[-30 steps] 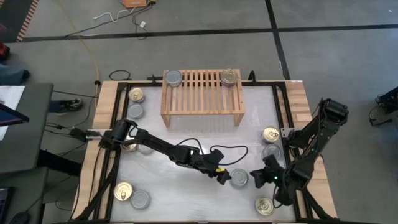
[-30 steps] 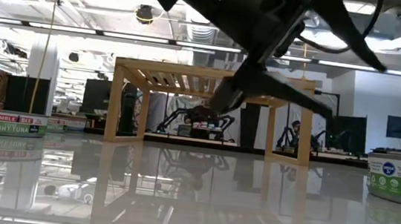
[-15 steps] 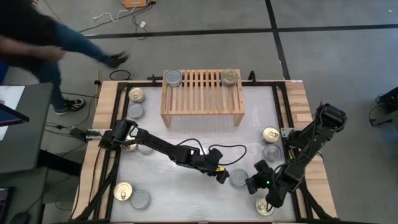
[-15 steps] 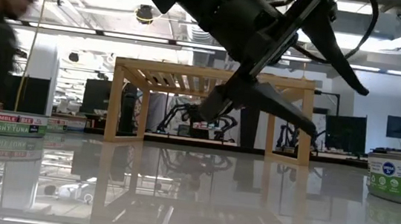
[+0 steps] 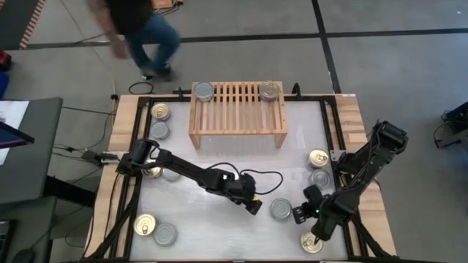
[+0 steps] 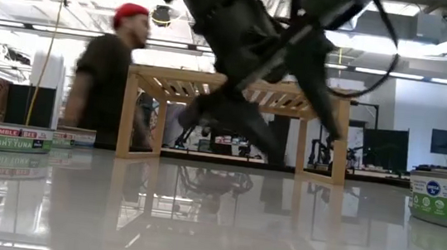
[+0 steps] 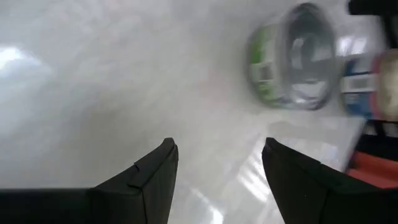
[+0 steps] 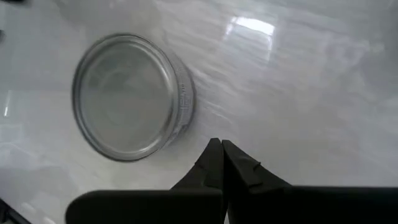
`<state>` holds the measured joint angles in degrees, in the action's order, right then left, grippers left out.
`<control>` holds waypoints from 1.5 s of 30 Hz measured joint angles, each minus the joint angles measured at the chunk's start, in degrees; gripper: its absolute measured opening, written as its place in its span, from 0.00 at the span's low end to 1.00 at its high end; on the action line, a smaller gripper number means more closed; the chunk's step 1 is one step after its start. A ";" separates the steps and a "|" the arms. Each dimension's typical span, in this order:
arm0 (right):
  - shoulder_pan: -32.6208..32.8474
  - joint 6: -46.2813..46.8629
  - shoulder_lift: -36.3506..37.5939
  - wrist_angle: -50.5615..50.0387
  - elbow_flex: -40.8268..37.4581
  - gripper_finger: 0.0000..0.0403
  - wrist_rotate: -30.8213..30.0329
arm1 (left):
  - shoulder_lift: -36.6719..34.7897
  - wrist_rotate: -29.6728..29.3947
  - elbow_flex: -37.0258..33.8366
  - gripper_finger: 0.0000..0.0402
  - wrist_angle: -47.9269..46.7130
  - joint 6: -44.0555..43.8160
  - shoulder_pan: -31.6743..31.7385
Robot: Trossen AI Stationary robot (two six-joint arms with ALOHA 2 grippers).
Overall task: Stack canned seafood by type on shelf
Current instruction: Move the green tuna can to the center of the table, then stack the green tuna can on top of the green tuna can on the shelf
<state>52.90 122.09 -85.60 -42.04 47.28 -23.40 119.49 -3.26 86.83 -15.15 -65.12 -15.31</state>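
The light-wood shelf (image 5: 238,109) stands at the table's far middle, with a silver-topped can (image 5: 204,91) and a gold-lidded can (image 5: 270,90) on its slats. A silver-topped can (image 5: 281,209) rests flat on the table near the front, and shows again as the can (image 8: 130,96) in the right wrist view. My left gripper (image 5: 252,207) is open just left of that can, pointing toward it, nothing between its fingers (image 7: 166,155). My right gripper (image 5: 298,214) is shut just right of the can, a small gap off it.
More cans sit along the table's left edge (image 5: 159,120), at the near left (image 5: 155,229), at the right edge (image 5: 318,166) and near right (image 5: 312,242). A person (image 5: 139,29) walks past beyond the far edge. The table's middle in front of the shelf holds nothing.
My left gripper has drawn back a little from the silver can toward the table's left and tipped further down, still open. My right gripper has turned at the wrist beside the can. The can has stayed put. A person has walked along the far side.
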 joint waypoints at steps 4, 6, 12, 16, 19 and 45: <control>-4.30 -6.25 -0.02 7.02 -1.26 0.04 -0.02 | -2.93 -0.43 -0.29 0.56 -2.40 3.86 0.00; -6.72 -9.16 -0.02 10.13 -1.83 0.04 0.34 | -4.90 -0.29 -1.98 0.56 -1.85 4.55 -0.07; -12.20 -16.23 -2.83 18.58 -1.93 0.04 0.46 | -11.21 -0.19 -15.27 0.56 2.26 0.18 -0.66; -16.13 -24.38 -7.27 32.14 -1.89 0.04 -0.01 | -17.90 -0.32 -28.18 0.56 14.41 -6.00 -2.18; -17.84 -27.86 -9.15 34.67 -0.41 0.04 -2.21 | -22.44 -1.73 -36.68 0.56 21.82 -10.45 -3.67; -15.62 -22.80 -6.60 23.36 5.36 0.18 2.54 | -27.52 -7.66 -42.36 0.56 30.74 -14.73 -6.95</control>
<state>37.28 99.29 -92.20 -18.68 52.64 -20.86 91.96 -10.92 44.47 15.58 -79.85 -22.26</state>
